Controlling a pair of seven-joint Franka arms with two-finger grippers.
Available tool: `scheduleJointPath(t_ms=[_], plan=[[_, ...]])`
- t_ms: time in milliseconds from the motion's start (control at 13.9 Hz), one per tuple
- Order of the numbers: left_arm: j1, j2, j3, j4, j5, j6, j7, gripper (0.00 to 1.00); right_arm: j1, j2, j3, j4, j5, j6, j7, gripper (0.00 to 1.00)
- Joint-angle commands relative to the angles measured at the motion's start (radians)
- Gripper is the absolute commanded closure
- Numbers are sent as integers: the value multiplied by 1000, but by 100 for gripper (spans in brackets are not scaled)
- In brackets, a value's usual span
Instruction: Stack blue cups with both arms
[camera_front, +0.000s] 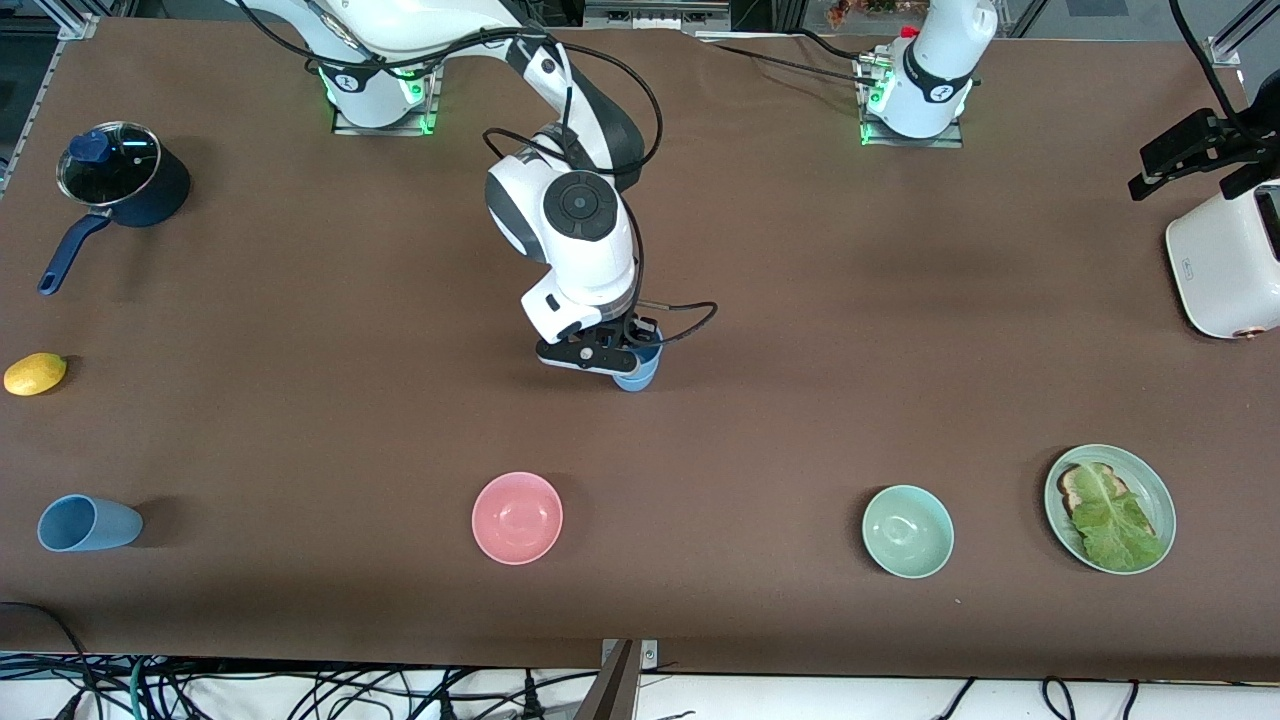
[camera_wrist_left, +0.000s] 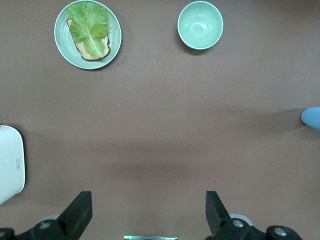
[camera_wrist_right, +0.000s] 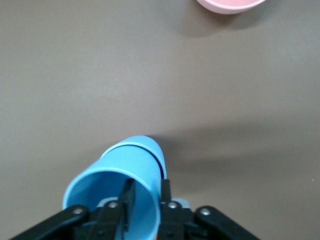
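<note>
Right tool (camera_wrist_right: 145, 200) straddles rim of nested blue cups (camera_wrist_right: 131, 172), fingers narrow, grip unclear. Pink bowl (camera_front: 517, 517) near. Left tool (camera_wrist_left: 147, 212) wide, empty; only front view shows lying blue cup (camera_front: 88, 523).

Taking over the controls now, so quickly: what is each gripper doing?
Left gripper: open, empty, waiting.
Right gripper: fingers astride the stacked blue cups' rim; grip cannot be told.
</note>
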Motion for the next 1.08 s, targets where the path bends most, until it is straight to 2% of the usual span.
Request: scheduleJointPath(t_ms=[0,360,648,1009], plan=[[-11,-20,1,-24,7,-57,6,0,-2,-48,0,-3,-13,-15,12,0],[-17,-11,-7,-14,10,-75,10,0,-65,-162,3,0,-1,-171,-14,0],[-32,-9,-6,-12,16,-77,9,0,-158,-254,9,-12,10,-291,-199,0],[-15,-12,-6,-24,13,-80,19,0,-360,-447,12,-150,36,-366,-469,0]])
